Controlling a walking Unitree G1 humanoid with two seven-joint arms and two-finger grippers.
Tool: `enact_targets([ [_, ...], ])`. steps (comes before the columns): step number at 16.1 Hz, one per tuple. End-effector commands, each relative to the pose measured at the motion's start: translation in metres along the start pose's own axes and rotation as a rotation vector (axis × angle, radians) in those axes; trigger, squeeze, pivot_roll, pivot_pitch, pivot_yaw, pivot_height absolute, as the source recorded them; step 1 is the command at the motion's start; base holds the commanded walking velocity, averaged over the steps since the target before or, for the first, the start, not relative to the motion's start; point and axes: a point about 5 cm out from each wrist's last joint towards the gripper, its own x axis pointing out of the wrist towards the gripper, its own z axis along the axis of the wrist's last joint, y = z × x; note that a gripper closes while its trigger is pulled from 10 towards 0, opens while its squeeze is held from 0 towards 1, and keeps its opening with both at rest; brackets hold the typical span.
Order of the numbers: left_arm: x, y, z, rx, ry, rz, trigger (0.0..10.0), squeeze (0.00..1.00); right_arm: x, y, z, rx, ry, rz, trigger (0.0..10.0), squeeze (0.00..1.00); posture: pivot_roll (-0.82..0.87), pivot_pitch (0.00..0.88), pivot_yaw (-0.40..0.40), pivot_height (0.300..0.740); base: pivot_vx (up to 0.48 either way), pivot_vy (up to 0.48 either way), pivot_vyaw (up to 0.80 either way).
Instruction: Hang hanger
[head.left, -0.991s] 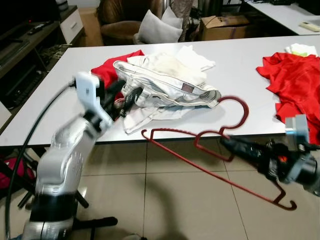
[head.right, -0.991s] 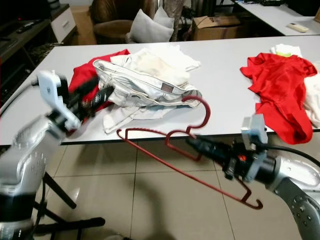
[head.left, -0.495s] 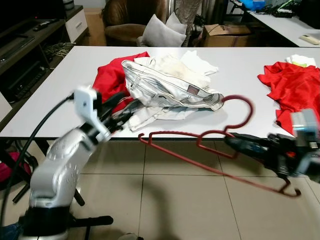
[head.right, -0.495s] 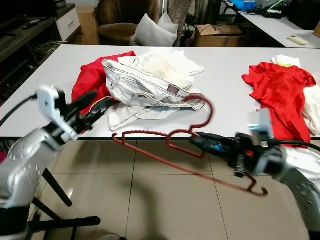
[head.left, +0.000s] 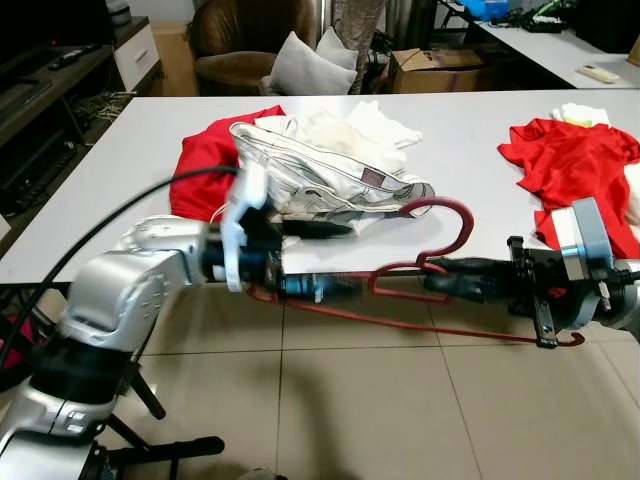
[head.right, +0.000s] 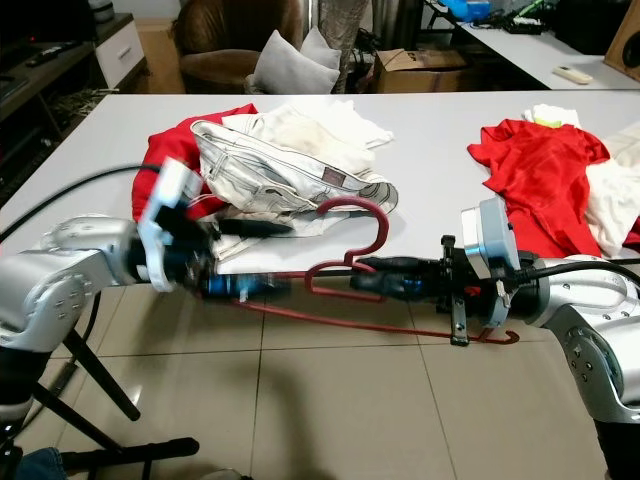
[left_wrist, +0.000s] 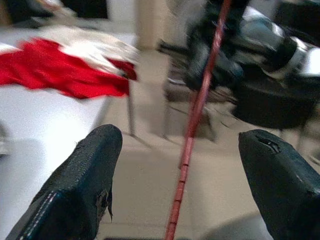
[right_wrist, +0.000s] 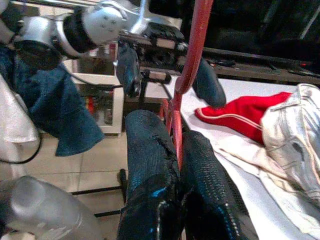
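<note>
Red wire hanger held level just off the near edge of a white table, over tiled floor, hook curving up toward the table at 12 o'clock.

Right gripper at 3 o'clock, fingers clamped tight on the hanger near its neck; in right wrist view, both black fingers pressed together w/ red wire between them.

Left gripper reaching in from 9 o'clock, jaws spread wide, one finger above and one below the hanger's shoulder; in left wrist view, red wire runs through the gap between the two pads, touching neither.

On the table behind, at 12 o'clock: heap of white and cream clothes lying on a red garment. Second red garment at 2 o'clock, near the table's right end, well apart from the heap.

Beyond the table: brown armchair w/ grey cushion, cardboard box beside it. Dark TV unit at 10 o'clock.
</note>
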Motion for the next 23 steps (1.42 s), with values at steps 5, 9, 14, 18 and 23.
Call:
enact_targets([
  [5, 0.0, 0.005, -0.001, 0.014, 0.11, -0.079, 0.0, 0.0, 0.002, 0.0, 0.007, -0.061, 0.018, 0.026, 10.0, 0.0, -0.16, 0.0, 0.088, 0.719, 0.0, 0.0, 0.0],
  [9, -0.001, 0.013, -0.002, 0.001, 0.121, -0.027, 0.0, 0.0, 0.005, -0.003, 0.007, -0.07, 0.015, 0.025, 10.0, 0.0, -0.15, 0.0, 0.091, 0.719, 0.0, 0.0, 0.0],
  [14, -0.002, 0.021, -0.005, -0.009, 0.145, 0.038, 0.0, 0.0, 0.009, -0.007, 0.007, -0.082, 0.012, 0.011, 10.0, 0.0, -0.15, 0.0, 0.098, 0.719, 0.0, 0.0, 0.0],
  [18, -0.002, 0.023, -0.003, 0.011, 0.131, 0.04, 0.0, 0.0, 0.011, -0.011, 0.007, -0.09, 0.013, 0.004, 10.0, 0.0, -0.15, 0.0, 0.098, 0.719, 0.0, 0.0, 0.0],
  [23, -0.001, 0.02, -0.002, 0.026, 0.112, 0.01, 0.0, 0.0, 0.011, -0.013, 0.007, -0.097, 0.015, 0.002, 10.0, 0.0, -0.15, 0.0, 0.093, 0.719, 0.0, 0.0, 0.0],
])
